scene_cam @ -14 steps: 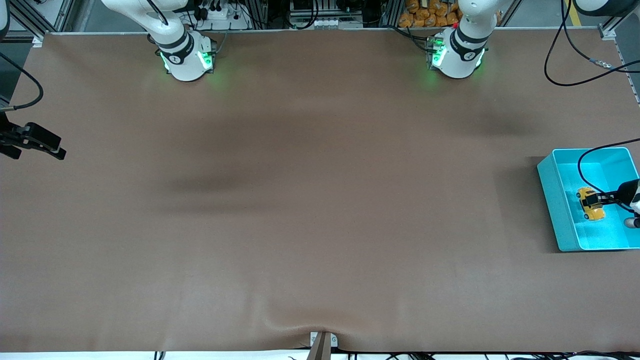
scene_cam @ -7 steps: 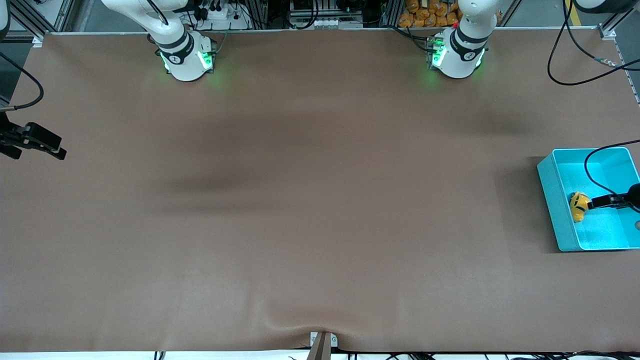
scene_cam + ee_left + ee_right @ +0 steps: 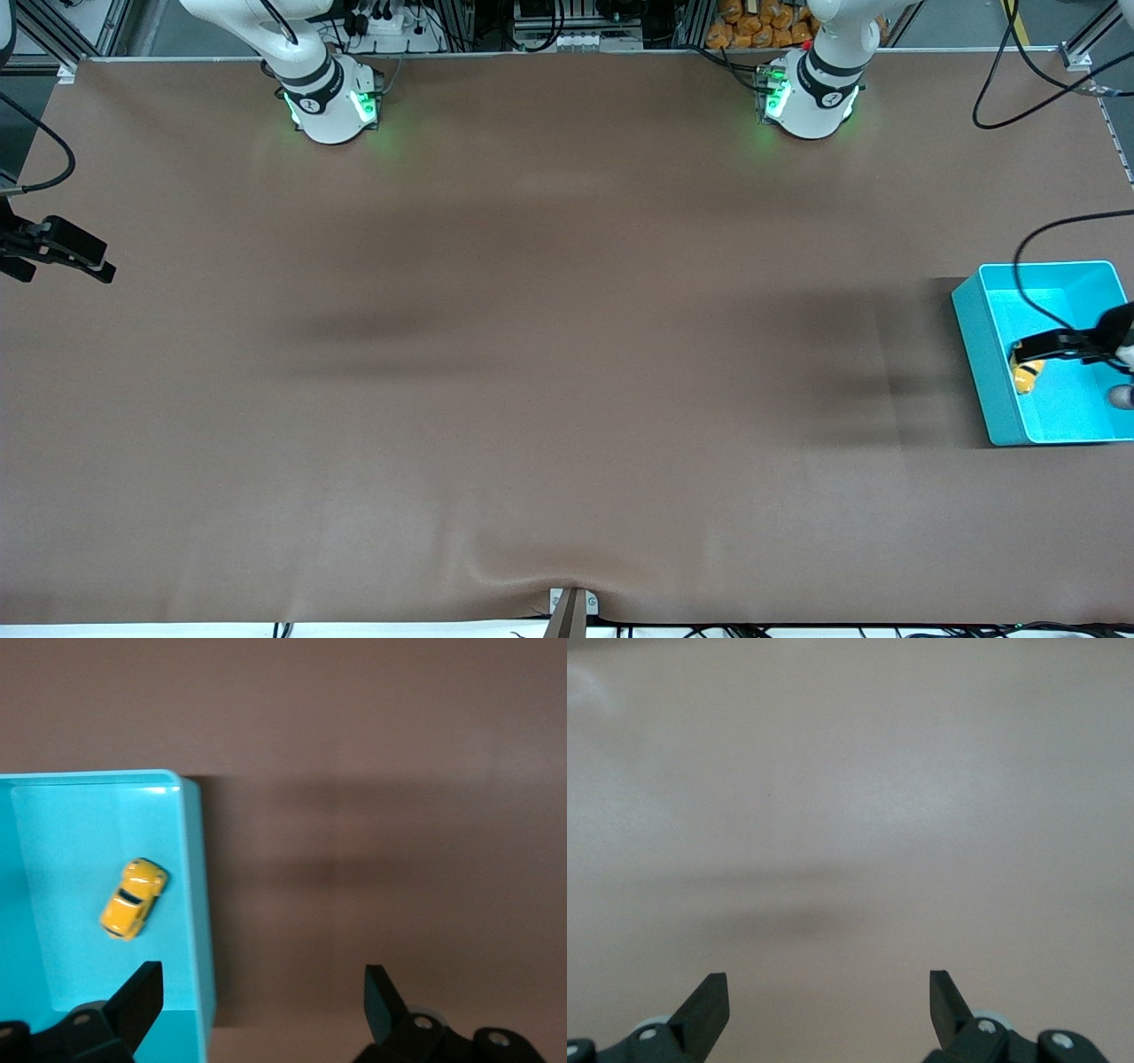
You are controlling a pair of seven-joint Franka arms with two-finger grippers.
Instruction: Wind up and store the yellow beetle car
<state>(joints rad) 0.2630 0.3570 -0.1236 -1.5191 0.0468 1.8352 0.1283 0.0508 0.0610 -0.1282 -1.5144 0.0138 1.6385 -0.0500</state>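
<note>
Resting inside the turquoise plastic bin (image 3: 199,904) against its wall, the tiny yellow beetle-shaped toy car (image 3: 133,898) lay toward eleven o'clock from the left gripper (image 3: 261,1014), whose jaws stood empty, wide above it; the right gripper (image 3: 828,1014) waited open over bare table.

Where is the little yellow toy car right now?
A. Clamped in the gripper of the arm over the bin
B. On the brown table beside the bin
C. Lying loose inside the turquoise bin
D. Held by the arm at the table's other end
C: the yellow beetle car lies on the floor of the turquoise bin, close to one wall, while the left gripper stands open above with nothing in it.
</note>
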